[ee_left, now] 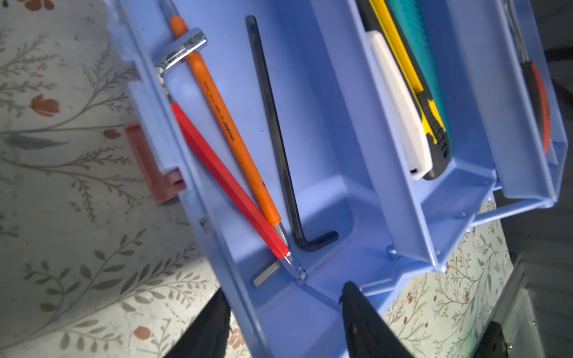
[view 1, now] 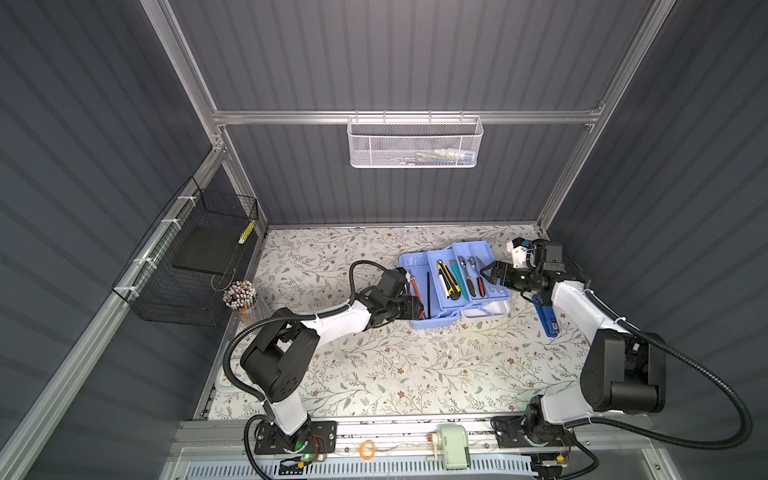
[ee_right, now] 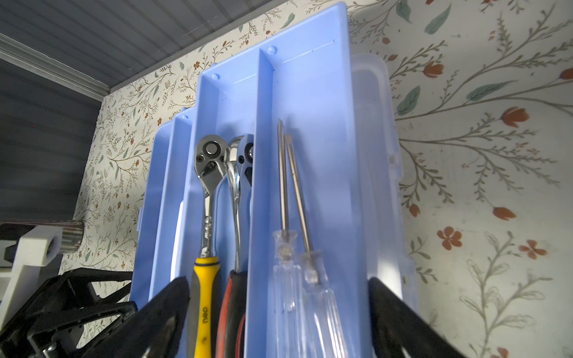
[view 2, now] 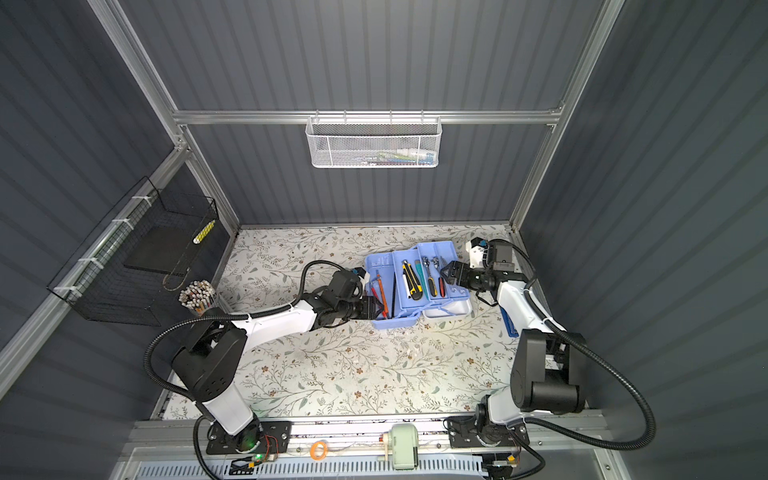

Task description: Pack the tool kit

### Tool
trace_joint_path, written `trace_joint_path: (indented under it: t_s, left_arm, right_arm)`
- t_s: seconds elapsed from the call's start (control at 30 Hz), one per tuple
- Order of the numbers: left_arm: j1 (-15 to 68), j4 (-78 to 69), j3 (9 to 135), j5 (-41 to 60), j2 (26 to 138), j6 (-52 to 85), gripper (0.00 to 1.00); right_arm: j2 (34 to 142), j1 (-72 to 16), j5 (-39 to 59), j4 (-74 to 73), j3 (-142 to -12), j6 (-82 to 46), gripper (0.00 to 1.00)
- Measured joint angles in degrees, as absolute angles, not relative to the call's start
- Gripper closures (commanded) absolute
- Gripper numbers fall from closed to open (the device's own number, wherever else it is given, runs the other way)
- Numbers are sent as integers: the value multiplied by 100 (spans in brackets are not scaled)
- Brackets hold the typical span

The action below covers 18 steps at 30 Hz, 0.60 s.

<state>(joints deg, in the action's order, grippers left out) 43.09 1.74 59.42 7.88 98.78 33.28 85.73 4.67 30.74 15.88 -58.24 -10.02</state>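
Tool kit [view 1: 415, 259] sits open toward the far right of the floral table [view 1: 374, 374], set askew, its far corner close to the back wall [view 1: 395, 187]. Trays step up to the right above the base [ee_left: 310, 155]. White lid [view 1: 496, 309] shows beneath their near right edge.

Base floor holds three hex keys: black [ee_left: 279, 139], orange-sleeved [ee_left: 229, 124] and red-sleeved [ee_left: 223, 176], the last two crossing against the outer wall. Pink latch [ee_left: 145, 161] hangs outside that wall. Middle tray [ee_left: 455, 192] carries the utility knives [view 1: 446, 278]. Top tray [ee_right: 310, 108] has two ratchets [ee_right: 210, 173] in one slot and two clear-handled screwdrivers [ee_right: 288, 186] in the next.

Room: wide bare tabletop in front of the kit and to its left, tight at back and right.

Left gripper [view 1: 417, 309] comes in low at the base's near end, forearm stretched across from the near left. Its fingers [ee_left: 362, 319] stand apart with the end corner between them; cannot tell if they press.

Right gripper [view 1: 487, 275] reaches in from the right, elbow raised behind. Its fingers [ee_right: 400, 316] are spread wide either side of the top tray's end; contact unclear. Blue object [view 1: 548, 320] lies on the table beneath that forearm.
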Motion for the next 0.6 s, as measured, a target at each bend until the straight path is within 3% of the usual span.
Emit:
trace_joint_path:
  t_s: [0.4, 0.6]
  left_arm:
    - [4309, 379, 5942, 698, 9883, 3267, 70]
    - [4305, 408, 5942, 701, 9902, 3256, 73]
  right_arm:
    - [8573, 510, 3155, 1494, -5804, -1048, 21]
    - [8547, 510, 3173, 1413, -5756, -1142, 23]
